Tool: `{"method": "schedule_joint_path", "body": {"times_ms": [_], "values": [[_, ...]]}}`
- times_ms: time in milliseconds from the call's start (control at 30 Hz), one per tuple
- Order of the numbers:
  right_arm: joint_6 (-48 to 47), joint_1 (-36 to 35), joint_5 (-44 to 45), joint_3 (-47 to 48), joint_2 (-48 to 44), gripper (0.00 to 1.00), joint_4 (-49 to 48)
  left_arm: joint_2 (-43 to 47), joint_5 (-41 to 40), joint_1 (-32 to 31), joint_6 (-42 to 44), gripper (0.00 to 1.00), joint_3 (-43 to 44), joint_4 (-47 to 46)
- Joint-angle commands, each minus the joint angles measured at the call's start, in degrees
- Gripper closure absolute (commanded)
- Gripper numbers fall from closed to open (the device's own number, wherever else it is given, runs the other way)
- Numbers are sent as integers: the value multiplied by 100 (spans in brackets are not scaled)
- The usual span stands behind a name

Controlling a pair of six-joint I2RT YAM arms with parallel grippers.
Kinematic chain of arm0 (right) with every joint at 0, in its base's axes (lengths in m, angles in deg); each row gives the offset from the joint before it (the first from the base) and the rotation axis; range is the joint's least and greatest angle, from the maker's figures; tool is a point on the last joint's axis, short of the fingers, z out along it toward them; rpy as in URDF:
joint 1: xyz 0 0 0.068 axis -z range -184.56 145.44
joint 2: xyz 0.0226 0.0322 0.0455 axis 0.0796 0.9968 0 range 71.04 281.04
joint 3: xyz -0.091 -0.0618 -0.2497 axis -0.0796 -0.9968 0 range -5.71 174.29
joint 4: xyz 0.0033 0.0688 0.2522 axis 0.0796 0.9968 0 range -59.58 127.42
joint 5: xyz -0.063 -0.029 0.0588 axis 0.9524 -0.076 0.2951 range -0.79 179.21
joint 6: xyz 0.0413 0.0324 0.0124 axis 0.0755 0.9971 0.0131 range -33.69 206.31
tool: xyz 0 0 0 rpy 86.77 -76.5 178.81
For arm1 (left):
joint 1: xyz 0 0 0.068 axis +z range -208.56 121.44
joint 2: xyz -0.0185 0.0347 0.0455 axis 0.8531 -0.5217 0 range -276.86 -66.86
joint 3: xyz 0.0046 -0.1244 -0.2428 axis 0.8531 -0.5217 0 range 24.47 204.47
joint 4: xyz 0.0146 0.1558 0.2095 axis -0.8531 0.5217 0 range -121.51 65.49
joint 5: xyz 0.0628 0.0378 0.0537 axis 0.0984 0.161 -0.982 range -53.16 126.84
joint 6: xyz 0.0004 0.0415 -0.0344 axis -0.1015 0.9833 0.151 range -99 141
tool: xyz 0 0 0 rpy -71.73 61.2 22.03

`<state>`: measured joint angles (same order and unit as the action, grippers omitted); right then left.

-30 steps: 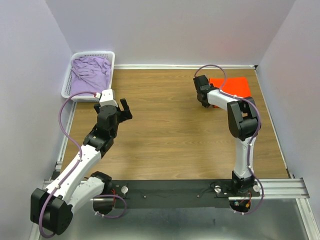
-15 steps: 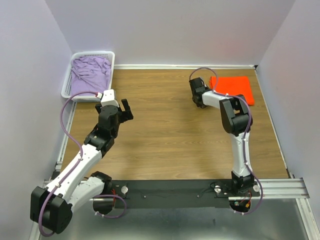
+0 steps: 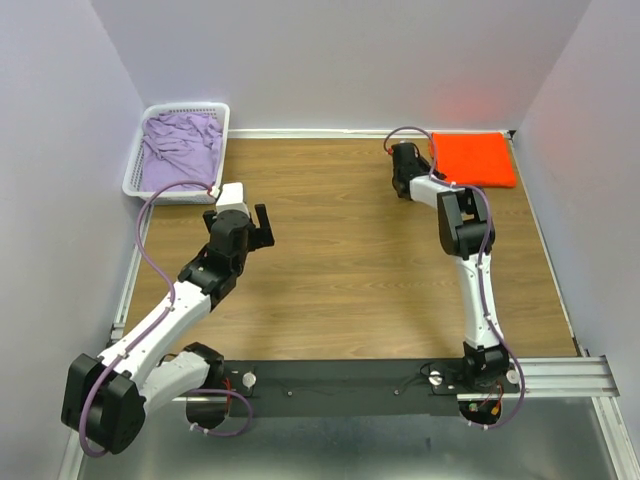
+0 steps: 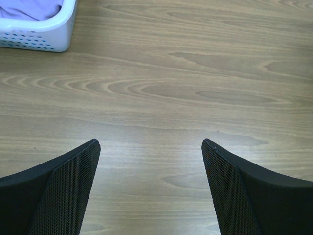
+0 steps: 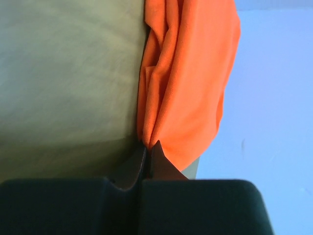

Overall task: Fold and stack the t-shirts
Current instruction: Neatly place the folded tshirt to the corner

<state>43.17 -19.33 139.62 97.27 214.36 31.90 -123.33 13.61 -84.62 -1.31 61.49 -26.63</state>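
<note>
At far right corner, right hand (image 5: 148, 146) pinched shut on orange t-shirt (image 5: 188, 83) edge; left hand (image 4: 151, 143) wide open, empty.

a robot lab cell: plain pale walls (image 3: 350, 60) box in a wood-grain table (image 3: 340, 270) with an aluminium mounting rail (image 3: 556, 371).

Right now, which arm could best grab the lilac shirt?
Left: the left claw is open, empty, nearer the lilac shirt in the basket; the right claw is shut on the orange shirt.
</note>
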Motion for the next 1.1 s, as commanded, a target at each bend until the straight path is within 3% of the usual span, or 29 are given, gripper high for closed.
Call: {"method": "schedule_joint_path", "body": {"times_ms": [0, 467, 1067], "values": [[-564, 298, -699, 326, 643, 99, -340, -14, -103, -92, -55, 8, -45, 4], [-986, 764, -858, 1163, 1250, 99, -710, -233, -121, -215, -28, 8, -37, -31], [-512, 528, -779, 1479, 1391, 99, -464, -189, -121, -267, -28, 8, -54, -49]]}}
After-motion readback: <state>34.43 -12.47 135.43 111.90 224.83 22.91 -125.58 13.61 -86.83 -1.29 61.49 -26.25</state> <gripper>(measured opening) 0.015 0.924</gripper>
